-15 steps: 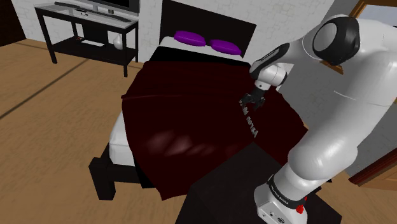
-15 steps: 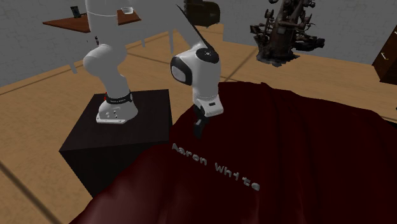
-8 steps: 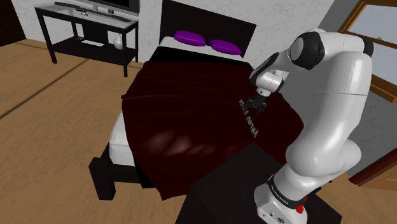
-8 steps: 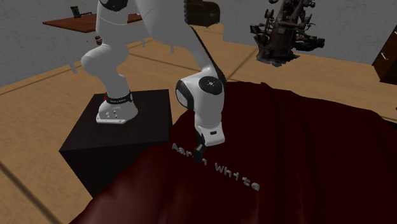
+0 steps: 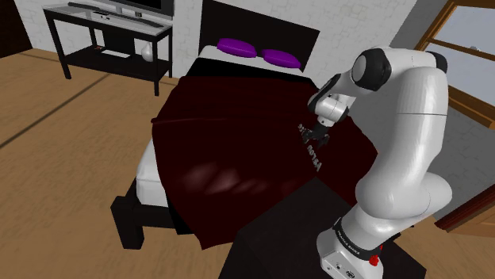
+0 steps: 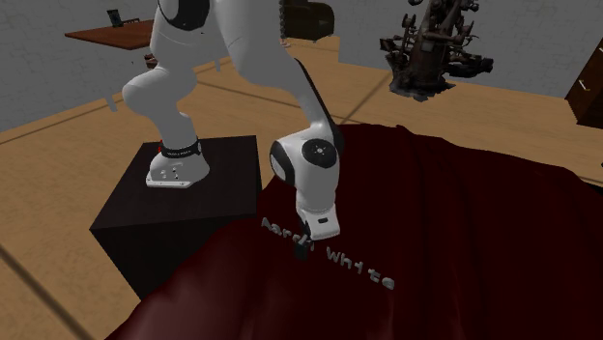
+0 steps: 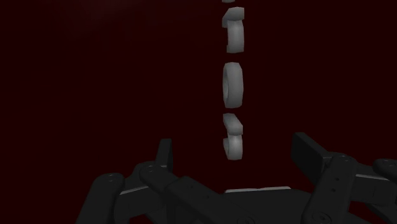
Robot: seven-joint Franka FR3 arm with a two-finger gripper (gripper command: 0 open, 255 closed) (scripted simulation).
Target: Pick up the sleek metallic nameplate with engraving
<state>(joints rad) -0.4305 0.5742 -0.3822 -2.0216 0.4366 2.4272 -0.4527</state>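
The nameplate [image 6: 359, 269] is a row of raised grey letters reading "Aaron White", lying flat on the dark red bedspread [image 6: 464, 222]. In the shoulder view the nameplate [image 5: 314, 156] lies near the bed's right side. My gripper [image 6: 304, 252] points down over the end of "Aaron", close to the cover. From the shoulder view the gripper [image 5: 316, 136] hangs just above the middle of the letters. Seen from the wrist, the letters [image 7: 233, 86] run away from the gripper [image 7: 236, 153], and the open fingers [image 7: 165, 154] stand on either side of the nearest letter without touching it.
Two purple pillows [image 5: 255, 51] lie at the bed's head. My black stand [image 5: 278, 230] sits against the bed's near corner. A dark console table [image 5: 111, 36] stands by the far wall. A brown table [image 6: 135, 29] and a dark sculpture [image 6: 430, 48] stand beyond the bed.
The arm has bent lower and the gripper has come down from above the bedspread to just over the letters. The nameplate has not moved.
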